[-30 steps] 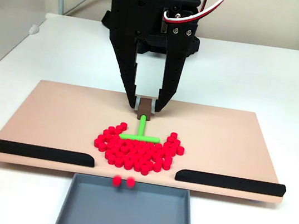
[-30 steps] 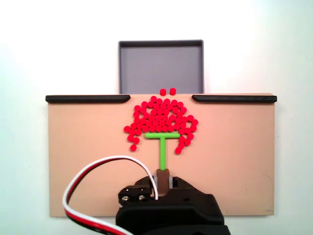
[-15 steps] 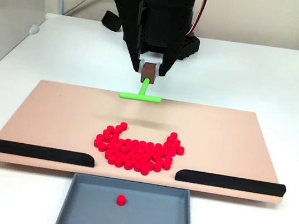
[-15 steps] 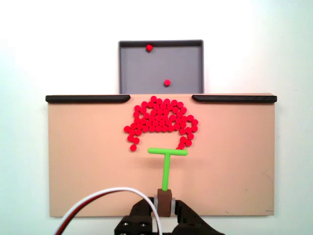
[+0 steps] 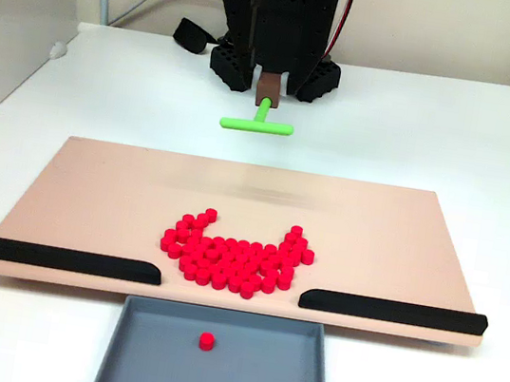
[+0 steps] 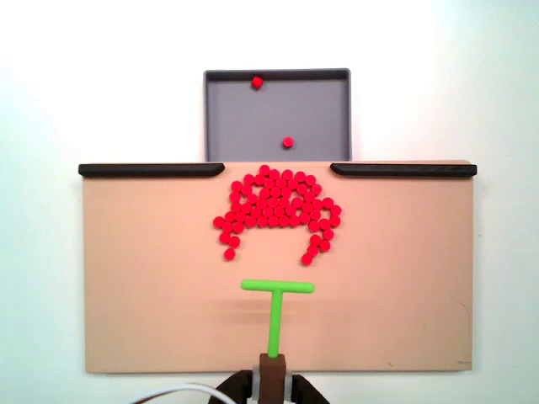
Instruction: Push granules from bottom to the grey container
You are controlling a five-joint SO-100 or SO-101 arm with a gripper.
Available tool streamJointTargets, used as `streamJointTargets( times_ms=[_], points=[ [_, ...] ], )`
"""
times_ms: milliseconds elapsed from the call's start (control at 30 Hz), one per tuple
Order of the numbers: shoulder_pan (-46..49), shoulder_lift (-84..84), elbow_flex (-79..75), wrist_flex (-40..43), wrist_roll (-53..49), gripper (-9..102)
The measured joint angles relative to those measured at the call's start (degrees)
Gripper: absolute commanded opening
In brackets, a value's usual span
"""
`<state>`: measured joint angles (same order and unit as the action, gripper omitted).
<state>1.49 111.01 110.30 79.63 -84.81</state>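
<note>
A pile of red granules (image 5: pixel 235 257) lies on the tan board just behind the gap between two black strips, and the same granules (image 6: pixel 278 206) sit below the gap in the top-down fixed view. Two granules (image 5: pixel 206 340) rest inside the grey container (image 5: pixel 275 377), which is the tray (image 6: pixel 320 109) past the board's edge. My gripper (image 5: pixel 269 86) is shut on the brown handle of a green T-shaped pusher (image 5: pixel 257 125), held up above the board's far side. Seen from above, the pusher (image 6: pixel 276 290) is well short of the pile and the gripper (image 6: pixel 271 389) is at the bottom edge.
The tan board (image 5: pixel 91 195) carries a black strip (image 5: pixel 67 259) at the left and another strip (image 5: pixel 393 311) at the right, with a gap between them above the tray. The arm's black base (image 5: pixel 274 64) stands behind the board on a white table.
The gripper has lifted and pulled back from the pile with the pusher. Two granules that were at the board's edge now lie in the grey container.
</note>
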Motion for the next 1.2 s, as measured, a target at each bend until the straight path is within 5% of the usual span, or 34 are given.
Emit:
streamJointTargets(
  times_ms=[1200],
  points=[
    [0.26,-1.76,0.0,0.79,-3.78,0]
  ],
)
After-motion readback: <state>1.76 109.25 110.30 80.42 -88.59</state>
